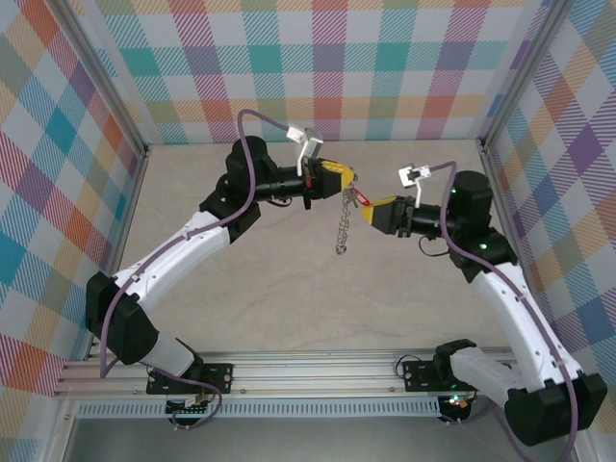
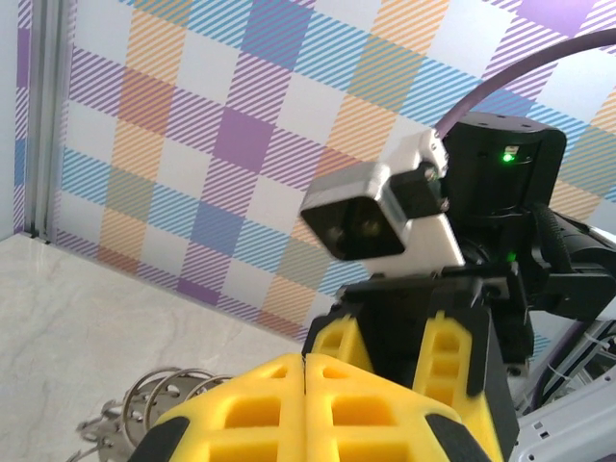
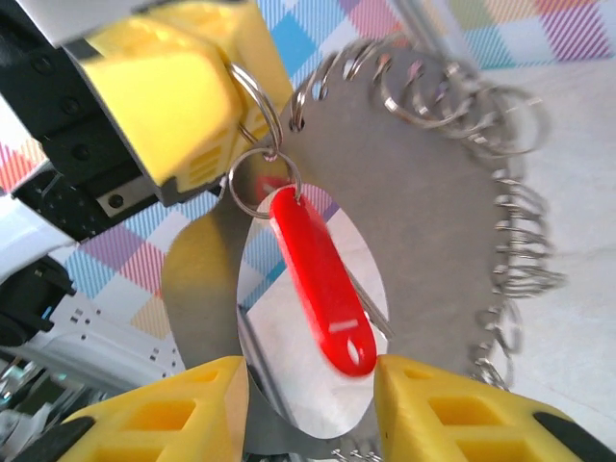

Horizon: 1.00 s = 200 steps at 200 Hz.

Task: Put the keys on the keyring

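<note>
Overhead, keyring [image 1: 342,226] dangling, close-up, keys [image 3: 322,289] hanging from loop [image 3: 258,181]

Seen from my remote station: the top external camera is looking down from above and behind the arm bases, across the table [image 1: 289,298] toward the checked back wall [image 1: 318,58], taking in both arms from a distance. The left wrist camera is sitting close behind the left jaws and facing out over them at the right arm's camera housing [image 2: 371,217]. The right wrist camera is peering between the right jaws, very near, at the keyring [image 3: 423,221] and the keys [image 3: 322,279]. All three views are sharing the spot where the arms are meeting above the table's middle.
</note>
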### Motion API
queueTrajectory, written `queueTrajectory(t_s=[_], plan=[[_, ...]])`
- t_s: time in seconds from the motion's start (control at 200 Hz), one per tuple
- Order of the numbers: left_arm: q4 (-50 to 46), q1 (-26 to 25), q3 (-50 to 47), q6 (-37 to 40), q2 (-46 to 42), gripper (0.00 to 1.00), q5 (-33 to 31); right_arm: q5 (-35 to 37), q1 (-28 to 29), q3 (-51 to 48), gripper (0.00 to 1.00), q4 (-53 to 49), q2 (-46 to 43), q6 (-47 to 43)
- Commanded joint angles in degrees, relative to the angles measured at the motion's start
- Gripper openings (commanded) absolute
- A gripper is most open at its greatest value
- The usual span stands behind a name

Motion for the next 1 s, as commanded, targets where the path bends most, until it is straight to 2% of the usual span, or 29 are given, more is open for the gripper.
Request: queueTrajectory(t_s=[0.0, 0.215, 0.59, 0.995], plan=[[4.4, -0.5, -0.1, -1.3, -1.8, 0.0, 0.5, 0.9, -1.3, 0.2, 0.39, 0.1, -2.0, 0.8], [5.4, -0.5, -0.4, -2.2, -1.5, 0.0, 1.7, 3.8, -1.4, 2.6, 0.34, 7.5, -0.1, 6.3], [5.7, -0.5, -0.2, -2.7, -1.5, 0.0, 1.7, -0.4, -1.2, 3.0, 0.34, 26.6, 6.8, 18.6], [5.4, -0.6, 0.0, -2.7, -1.4, 0.0, 1.5, -1.1, 1.3, 3.0, 0.33, 29.8, 7.7, 19.6]])
